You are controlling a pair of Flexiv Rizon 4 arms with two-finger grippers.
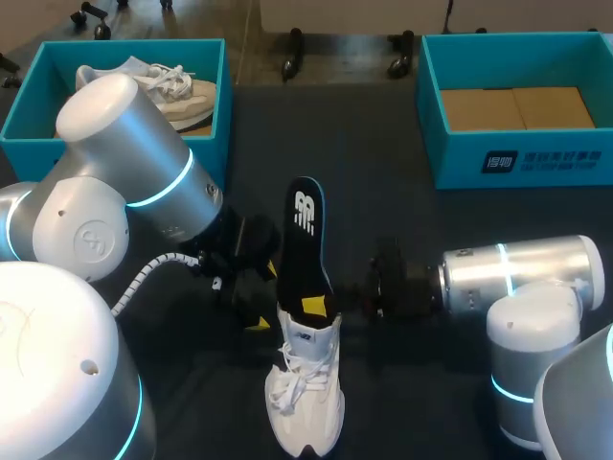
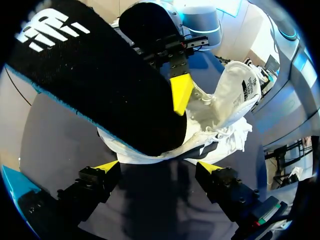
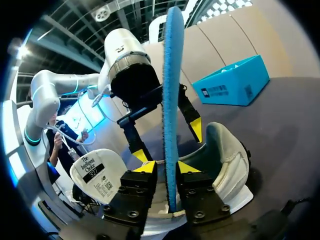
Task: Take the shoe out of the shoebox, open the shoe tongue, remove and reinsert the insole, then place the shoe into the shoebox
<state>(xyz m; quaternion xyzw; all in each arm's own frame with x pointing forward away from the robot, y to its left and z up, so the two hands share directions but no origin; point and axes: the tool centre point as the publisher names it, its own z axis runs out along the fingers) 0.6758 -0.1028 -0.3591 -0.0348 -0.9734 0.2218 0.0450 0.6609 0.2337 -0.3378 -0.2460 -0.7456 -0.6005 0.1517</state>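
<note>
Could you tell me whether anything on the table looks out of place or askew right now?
Only the black insole: it juts up out of the white shoe with just one end inside, between the slightly open jaws of the right pincer. That fits the insole step of the task, so nothing looks wrong.

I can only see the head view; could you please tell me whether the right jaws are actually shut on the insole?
Observer: No; the right gripper has its jaws slightly open around the black insole, which stands edge-on between them.
Operator: And the left one?
Observer: The left gripper is open, holding nothing; the white sneaker lies just ahead of it.
Operator: Where is the insole's lower end?
Observer: Down inside the sneaker's opening.
</note>
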